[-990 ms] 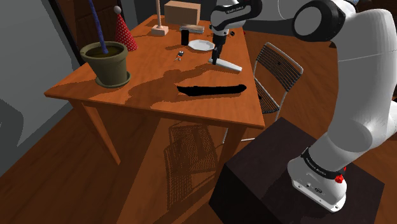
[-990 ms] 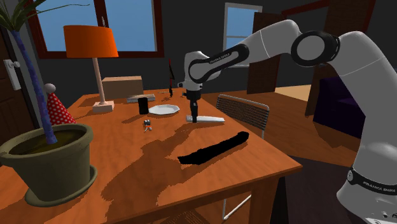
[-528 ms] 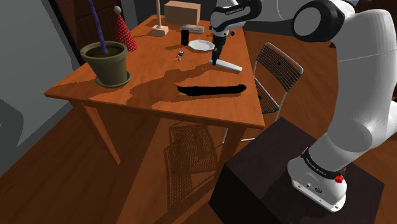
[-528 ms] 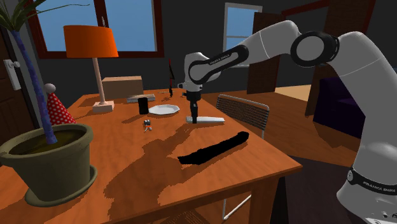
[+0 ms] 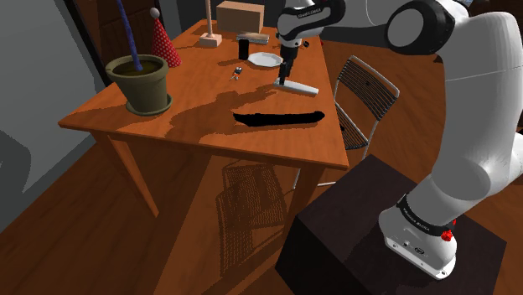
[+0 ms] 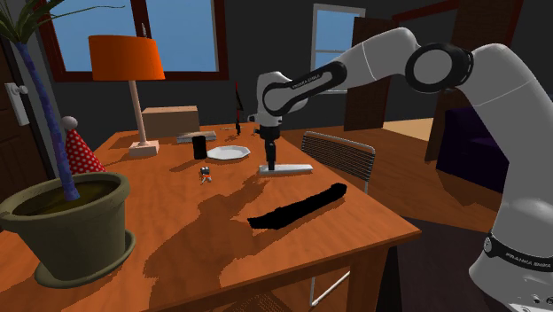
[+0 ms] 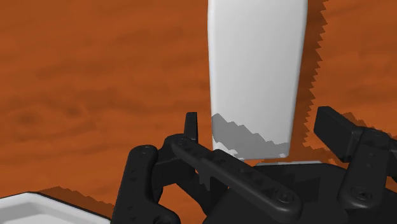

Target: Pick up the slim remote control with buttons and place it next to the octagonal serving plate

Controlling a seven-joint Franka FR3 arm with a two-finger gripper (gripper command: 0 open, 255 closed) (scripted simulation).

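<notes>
Black two-finger gripper (image 6: 268, 167) at the end of the white arm (image 6: 390, 53), pointing straight down at the wooden table (image 6: 177, 239), tips at or just above the tabletop. Both fingers (image 7: 191, 127) spread, one on each side of the near end of the remote control (image 7: 254, 63). In the wrist view, a narrow strip of shaded tabletop between each finger and the remote's edge: straddled, not clasped.

Remote control: slim, plain white slab. Lies flat on the table and runs from between the fingers toward the table edge beside the chair (image 5: 365, 88).

Octagonal serving plate (image 5: 265, 59): white, just past the gripper toward the shoulder view's upper left. Sits near the remote control but apart from it, with bare wood between the two.

Other items on the table:
- long black shape (image 5: 277, 118), nearer the stand (image 5: 352, 243) than the remote control
- small dark cylinder (image 6: 199, 146) and a tiny red-and-dark object (image 6: 205, 175), to the second exterior view's left of the plate
- lamp (image 6: 126, 57) with an orange shade, in front of a brown box (image 6: 170, 120) at the far end
- red cone with white dots (image 6: 78, 151)
- potted plant (image 6: 66, 226) with a blue stem, at the corner nearest the second exterior camera
</notes>
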